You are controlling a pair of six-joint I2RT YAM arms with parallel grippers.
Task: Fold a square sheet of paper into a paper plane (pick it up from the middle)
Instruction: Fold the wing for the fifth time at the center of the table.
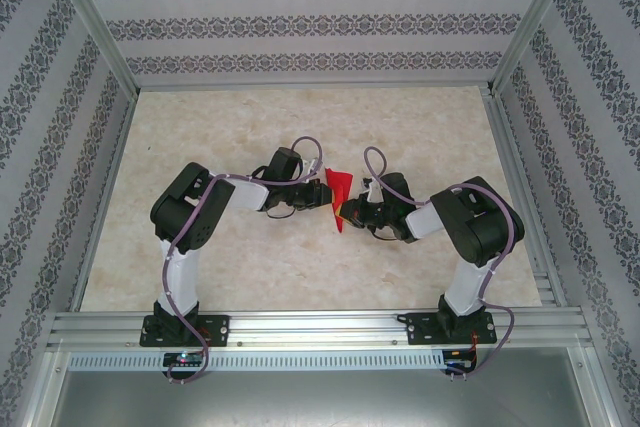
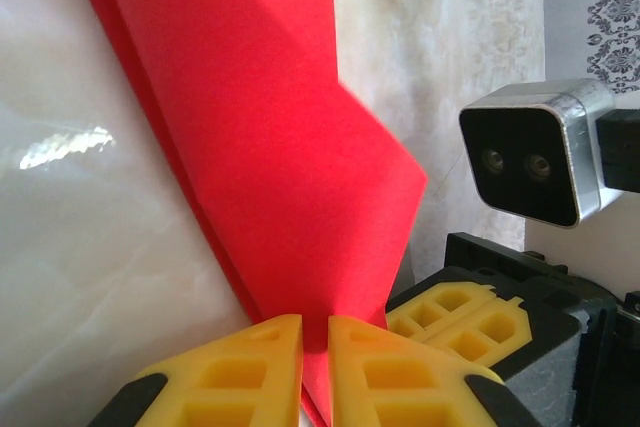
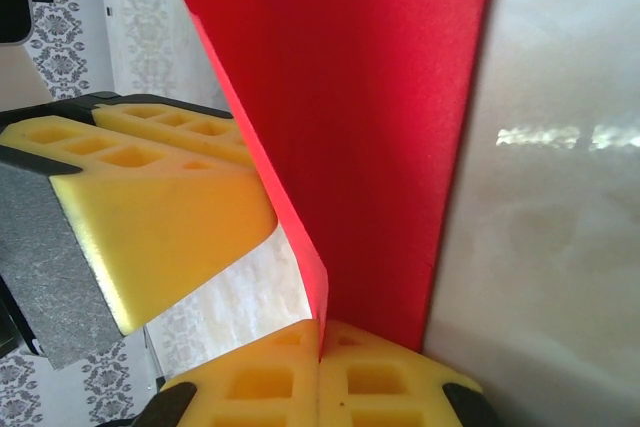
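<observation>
The paper plane (image 1: 340, 187) is bright red paper folded into a creased, pointed shape, held up off the table between both grippers at the middle. In the left wrist view the paper plane (image 2: 270, 137) narrows down into the thin slit between my left gripper's (image 2: 315, 362) yellow fingers, which stand almost together on it. My right gripper (image 3: 320, 372) is shut tight on the paper plane's (image 3: 380, 117) lower edge, and one flap curls away to the left. In the top view the left gripper (image 1: 326, 197) and right gripper (image 1: 350, 211) meet tip to tip.
The marble-patterned table (image 1: 250, 277) is ringed by an aluminium frame (image 1: 300, 325) and patterned walls. The right arm's camera (image 2: 535, 152) and its yellow fingers (image 2: 460, 317) sit close on the right of the left wrist view. The left arm's fingers (image 3: 160, 207) crowd the right wrist view.
</observation>
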